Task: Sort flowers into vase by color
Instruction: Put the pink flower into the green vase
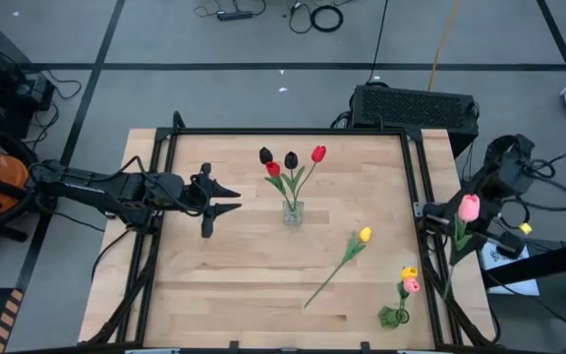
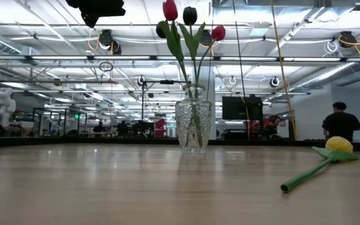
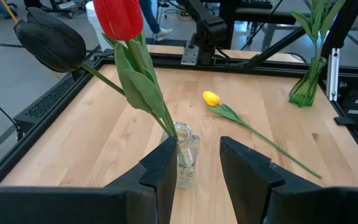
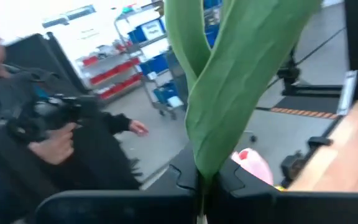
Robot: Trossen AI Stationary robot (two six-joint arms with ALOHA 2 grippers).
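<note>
A clear glass vase [image 1: 293,211] stands mid-table and holds red and black tulips [image 1: 291,162]. My left gripper [image 1: 232,200] hovers open just left of it; in its wrist view the vase [image 3: 186,157] stands ahead of the open left gripper [image 3: 197,177]. A yellow tulip [image 1: 347,258] lies flat on the table to the vase's near right. A green vase [image 1: 394,316] near the right corner holds a yellow and a pink tulip. My right gripper [image 1: 452,224], at the table's right edge, is shut on a pink tulip [image 1: 469,207]. My right gripper pinches the pink tulip between its two fingers at the stem and leaf base [image 4: 201,179], some way below the head. Broad green leaves [image 4: 229,81] rise out of the shut fingers. The tulip is lifted clear of the table, and its stem [image 1: 450,275] trails toward the near edge.
A black frame rail [image 1: 293,131] borders the table. Bare wood lies between the clear vase and the near edge. A person in dark clothes [image 4: 48,143] stands beyond the right arm, and other people [image 2: 341,122] show far behind the table.
</note>
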